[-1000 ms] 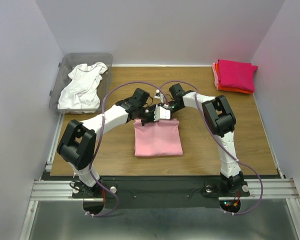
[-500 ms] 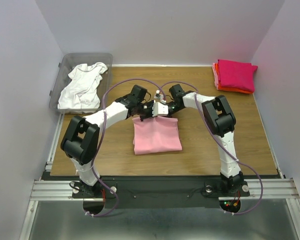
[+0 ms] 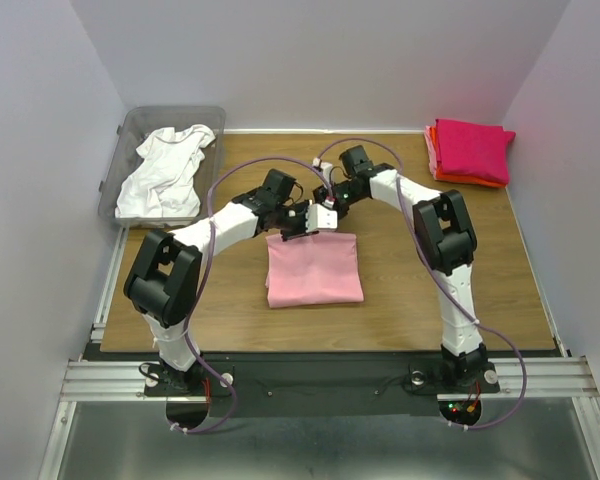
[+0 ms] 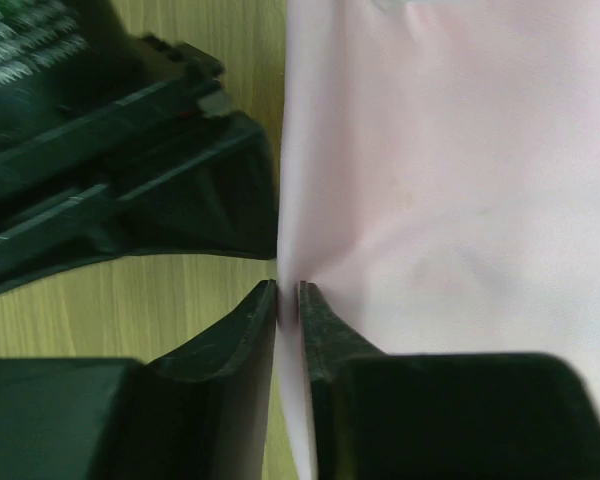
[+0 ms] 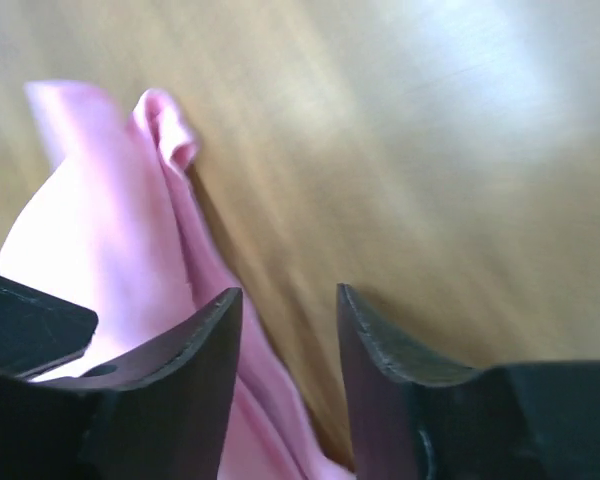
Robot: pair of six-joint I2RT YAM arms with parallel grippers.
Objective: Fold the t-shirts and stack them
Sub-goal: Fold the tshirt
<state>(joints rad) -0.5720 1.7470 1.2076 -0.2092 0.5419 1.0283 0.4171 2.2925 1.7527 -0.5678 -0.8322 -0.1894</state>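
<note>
a brown wood-grain table (image 3: 480, 270) sits between pale, plain walls. at its middle lies the light pink t-shirt (image 3: 315, 272), soft cotton folded into a smooth rectangle. the left claw (image 4: 288, 295) stands nearly closed, pinching the tee's far edge. the right claw (image 5: 288, 292) gapes close by the tee's edge, holding nothing. a white t-shirt (image 3: 165, 170) lies crumpled in the clear grey bin (image 3: 130, 125). a magenta tee (image 3: 475, 148) tops the far-right stack, its lower layers mostly hidden.

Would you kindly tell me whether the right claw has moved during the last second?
Yes. The right claw has drawn back from the far edge of the light pink t-shirt, toward the back of the wooden table.
</note>
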